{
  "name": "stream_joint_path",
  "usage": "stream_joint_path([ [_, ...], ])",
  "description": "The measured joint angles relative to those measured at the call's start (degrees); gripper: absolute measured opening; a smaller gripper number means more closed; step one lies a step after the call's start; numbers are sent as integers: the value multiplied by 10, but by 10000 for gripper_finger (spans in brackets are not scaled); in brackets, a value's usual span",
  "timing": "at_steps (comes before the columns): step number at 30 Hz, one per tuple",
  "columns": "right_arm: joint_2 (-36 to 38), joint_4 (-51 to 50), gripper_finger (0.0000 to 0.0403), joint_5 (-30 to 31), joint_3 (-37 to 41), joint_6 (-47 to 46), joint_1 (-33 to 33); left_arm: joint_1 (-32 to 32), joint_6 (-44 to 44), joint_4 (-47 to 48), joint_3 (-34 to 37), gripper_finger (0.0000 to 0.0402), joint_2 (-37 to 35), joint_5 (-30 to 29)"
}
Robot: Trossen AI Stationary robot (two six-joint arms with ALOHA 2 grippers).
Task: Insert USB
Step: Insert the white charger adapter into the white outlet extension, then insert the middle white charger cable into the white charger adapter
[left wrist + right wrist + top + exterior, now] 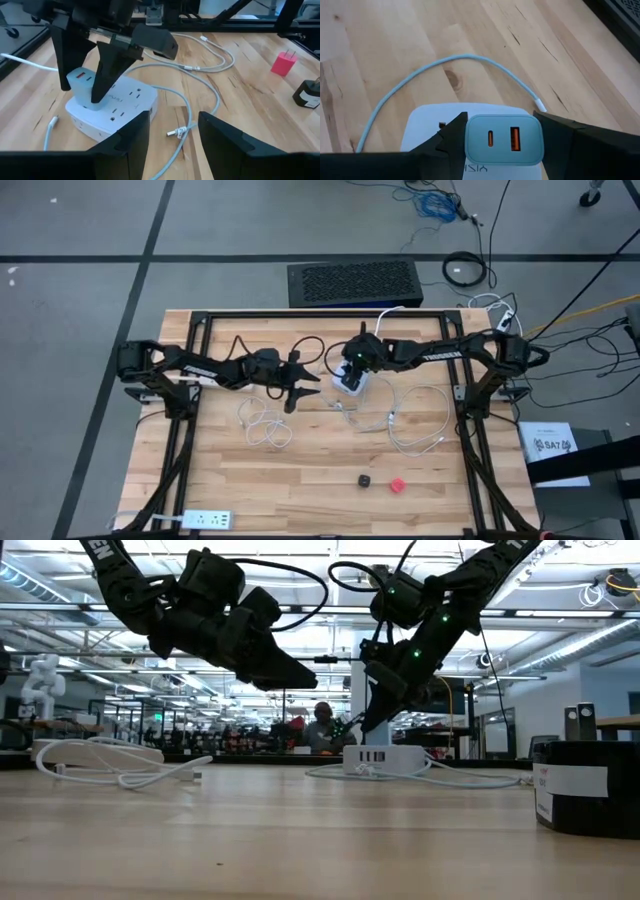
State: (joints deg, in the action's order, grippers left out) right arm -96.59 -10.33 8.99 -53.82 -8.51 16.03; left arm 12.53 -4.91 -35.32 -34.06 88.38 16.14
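Close in on the right end effector (502,145), and it's clamped on the pale blue charger block (504,140), one finger on each side, ports facing up at the camera. That grip looks meant to steady the block where it sits plugged into the white power strip (115,107), so a plug can be pushed in without anything sliding.

Just beside the power strip, toward the left arm, the left end effector (172,132) hangs above the tabletop (300,480) with its fingers apart and nothing between them. Below it, close to the strip, lies the white USB cable (187,117), its loose plug end (175,133) flat on the wood, seemingly the thing to fetch next.

Farther from the strip sit a red plug (284,63) and a small black cube (307,94), unused. Beyond the strip, a person (322,725) is in the room behind
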Motion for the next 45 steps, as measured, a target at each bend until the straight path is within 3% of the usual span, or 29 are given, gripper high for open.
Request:
stream_joint_path([
  [2, 3, -1, 182, 4, -1, 2, 0, 0, 0, 0, 0, 173, 0, 0],
  [6, -1, -30, 260, 20, -7, 5, 0, -2, -2, 0, 0, 173, 0, 0],
  [10, 0, -29, 287, 31, -7, 9, 0, -6, -4, 1, 0, 173, 0, 0],
  [20, 16, -43, 278, 34, -28, 20, 0, -6, -5, 1, 0, 173, 0, -4],
  [35, 104, -236, 278, 30, -130, 38, -53, -6, -16, 16, 0, 173, 0, -17],
  [37, 110, -256, 278, 16, -130, 38, -69, -6, -16, 17, 0, 173, 0, -17],
  [42, 98, -291, 273, -106, -130, 2, -107, -6, -17, 18, 0, 173, 0, -17],
  [45, 80, -288, 258, -106, -131, -25, -138, -6, -17, 19, 0, 173, 0, -17],
])
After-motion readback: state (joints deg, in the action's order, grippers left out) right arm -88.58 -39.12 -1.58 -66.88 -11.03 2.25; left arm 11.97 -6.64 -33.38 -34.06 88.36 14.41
